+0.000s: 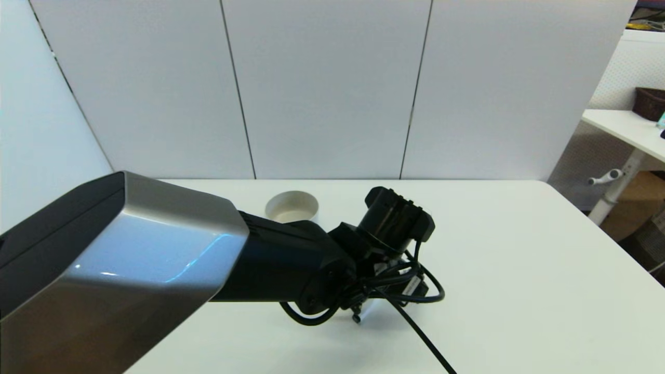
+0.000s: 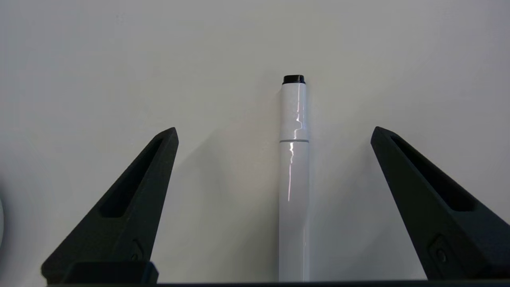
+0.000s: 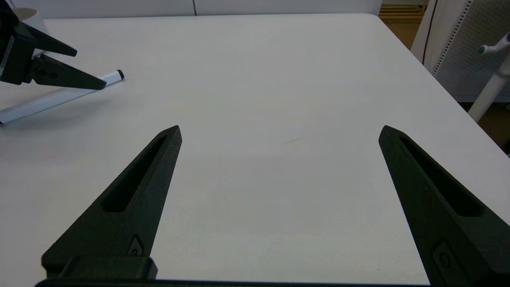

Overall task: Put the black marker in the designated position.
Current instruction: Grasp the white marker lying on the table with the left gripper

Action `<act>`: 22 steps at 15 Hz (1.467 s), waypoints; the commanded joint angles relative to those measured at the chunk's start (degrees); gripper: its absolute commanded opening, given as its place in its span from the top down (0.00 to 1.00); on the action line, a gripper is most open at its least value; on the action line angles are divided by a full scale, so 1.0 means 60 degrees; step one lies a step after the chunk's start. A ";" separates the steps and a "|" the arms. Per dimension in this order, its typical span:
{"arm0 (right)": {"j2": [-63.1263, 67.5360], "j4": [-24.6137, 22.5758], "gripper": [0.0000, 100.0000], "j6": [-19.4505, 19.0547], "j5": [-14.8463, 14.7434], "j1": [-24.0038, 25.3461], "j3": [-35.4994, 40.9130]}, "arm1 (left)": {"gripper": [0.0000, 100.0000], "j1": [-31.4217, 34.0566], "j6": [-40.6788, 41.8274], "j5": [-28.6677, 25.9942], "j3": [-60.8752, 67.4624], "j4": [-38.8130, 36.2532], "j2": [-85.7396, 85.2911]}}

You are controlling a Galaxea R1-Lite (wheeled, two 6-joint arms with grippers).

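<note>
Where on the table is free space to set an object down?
Bare white table lies open from the left gripper toward the right edge and front. It is crowded on the left: the bowl at the back, and the black marker lying between the open left fingers.

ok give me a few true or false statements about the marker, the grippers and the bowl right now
1. The black marker lies flat on the table. True.
2. The left gripper is shut on the marker. False: its fingers stand wide open, one on each side, not touching it.
3. The right gripper is open over bare tabletop. True.
4. The marker sits inside the white bowl. False: it lies on the table; the bowl shows nothing inside.
5. The right gripper holds the marker. False: it holds nothing.
</note>
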 commanded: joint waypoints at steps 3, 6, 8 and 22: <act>0.0012 -0.0003 0.00 -0.0001 0.0002 0.0001 0.0008 | 0.00 0.0106 -0.0059 -0.0047 -0.0058 -0.0001 0.0218; 0.0012 -0.0003 0.00 -0.0001 0.0002 0.0001 -0.0007 | 0.00 0.0120 -0.0469 -0.0047 -0.0146 0.0116 0.0203; 0.0012 -0.0003 0.00 -0.0001 0.0002 0.0001 0.0008 | 0.00 0.0120 -0.0806 -0.0033 -0.0293 0.0453 0.0218; 0.0012 -0.0003 0.00 -0.0001 0.0002 0.0001 -0.0007 | 0.00 0.0106 -0.1362 -0.0179 -0.0439 0.0761 0.0423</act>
